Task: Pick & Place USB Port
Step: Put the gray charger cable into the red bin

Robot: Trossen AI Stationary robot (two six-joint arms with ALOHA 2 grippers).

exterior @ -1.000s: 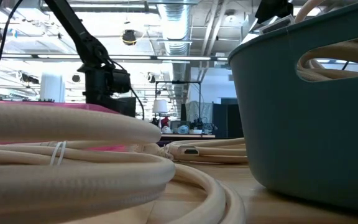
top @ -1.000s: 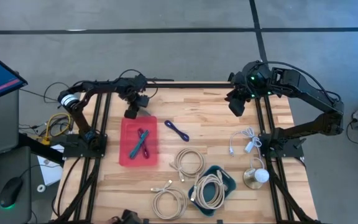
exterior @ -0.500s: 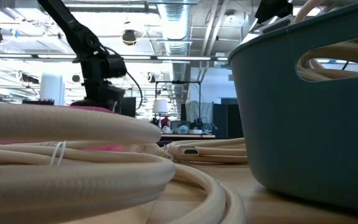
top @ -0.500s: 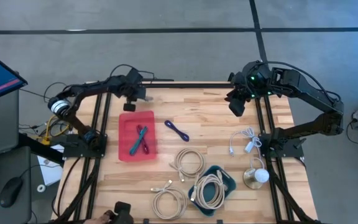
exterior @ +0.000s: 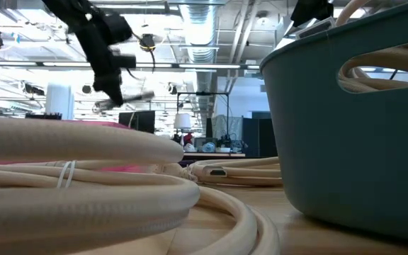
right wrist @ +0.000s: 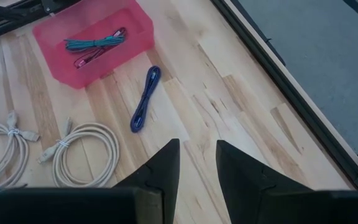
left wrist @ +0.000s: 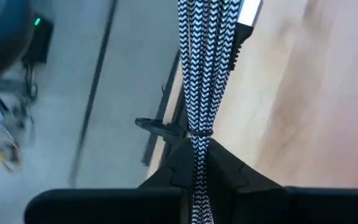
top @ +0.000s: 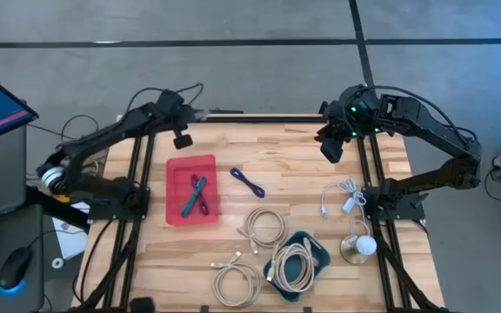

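Left gripper [left wrist: 197, 168] is clamped on a black-and-white braided cable [left wrist: 199, 74] up in the high view's upper left, above the pink tray [top: 177, 170], while the right gripper [right wrist: 196, 163] waits part-open at upper right, so carry it level and lower it squarely over the tray.

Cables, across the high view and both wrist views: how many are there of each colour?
Cream coils: 3
White cable: 1
Blue cable: 1
Teal cable: 1
Red cable: 1
Black-and-white braided cable, held in the left pincer: 1
Total: 8
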